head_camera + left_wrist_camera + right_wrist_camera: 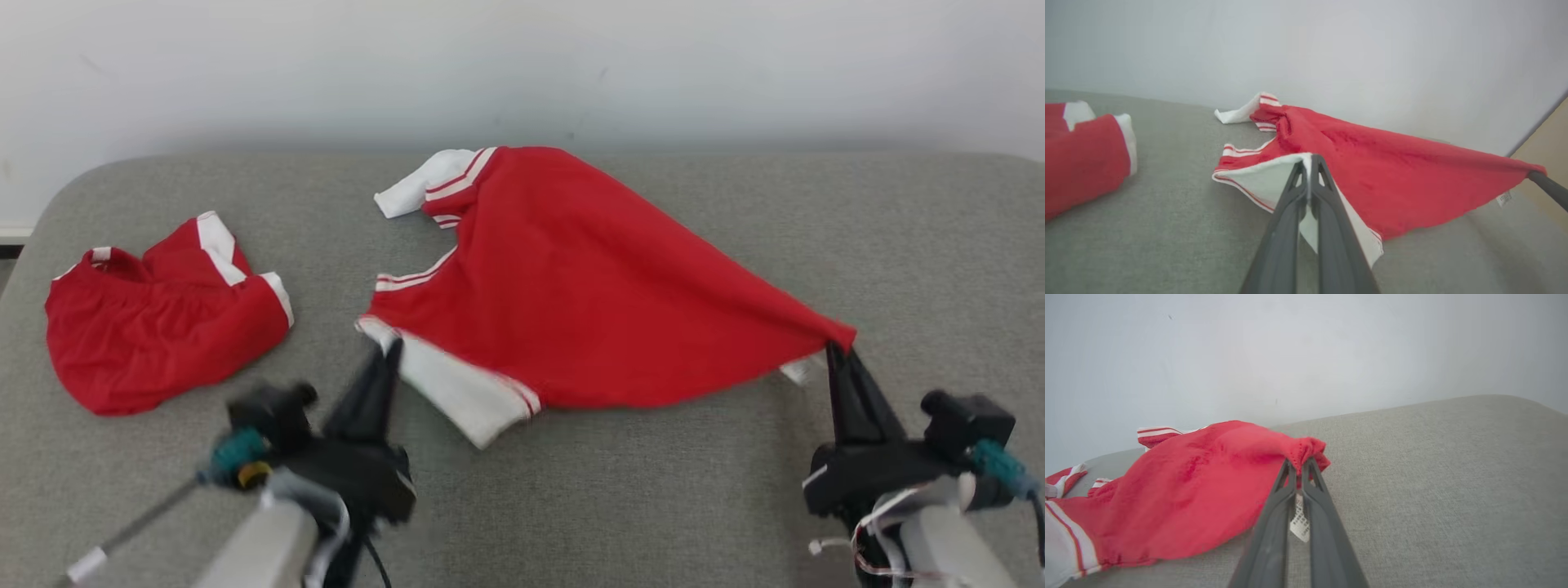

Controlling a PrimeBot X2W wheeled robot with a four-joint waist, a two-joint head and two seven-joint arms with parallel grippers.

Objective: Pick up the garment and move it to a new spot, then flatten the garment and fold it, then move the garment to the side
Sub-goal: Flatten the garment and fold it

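- The surface [653,490] is a grey, coarse-woven cloth with rounded corners, set against a plain pale wall [522,65].
- A crumpled red piece with white trim [155,335] lies well apart, to the left of the garment.
- The garment [588,278], a red shirt with white, red-striped sleeves, lies mid-surface, stretched into a wedge.
- The left gripper [390,349] is clamped on its white edge.
- The right gripper [839,349] pinches the red corner, with a small white label [796,371] hanging just beside it.

Grey fabric-covered surface [653,490], perhaps a bed, red-and-white shirt [588,286] centre, red shorts [147,335] left
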